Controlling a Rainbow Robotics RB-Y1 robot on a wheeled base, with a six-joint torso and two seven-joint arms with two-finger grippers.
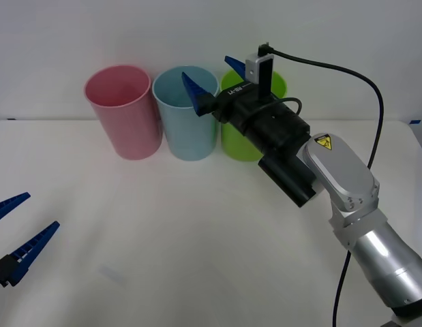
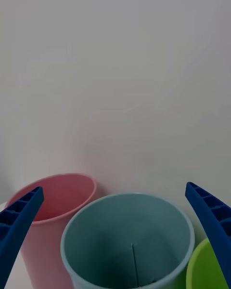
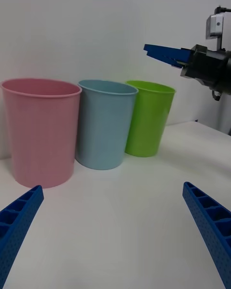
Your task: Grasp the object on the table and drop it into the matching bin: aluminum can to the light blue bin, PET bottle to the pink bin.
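My right gripper (image 1: pixel 207 73) hangs open over the rim of the light blue bin (image 1: pixel 187 126), with nothing between its blue fingers. In the right wrist view the gripper (image 2: pixel 114 189) looks down into the light blue bin (image 2: pixel 127 236), and the pink bin (image 2: pixel 53 207) stands beside it. The aluminum can is out of view. The pink bin (image 1: pixel 125 116) stands left of the blue one on the table (image 1: pixel 197 238). My left gripper (image 1: pixel 40 210) rests open and empty at the table's near left. Its wrist view faces the pink bin (image 3: pixel 41 130), the light blue bin (image 3: pixel 103 125) and the right gripper (image 3: pixel 161 53).
A lime green bin (image 1: pixel 248 143) stands right of the blue one, partly behind my right wrist and its black cable (image 1: pixel 360 82). It also appears in the wrist views (image 2: pixel 207 269) (image 3: pixel 147 118). A white wall rises behind the bins.
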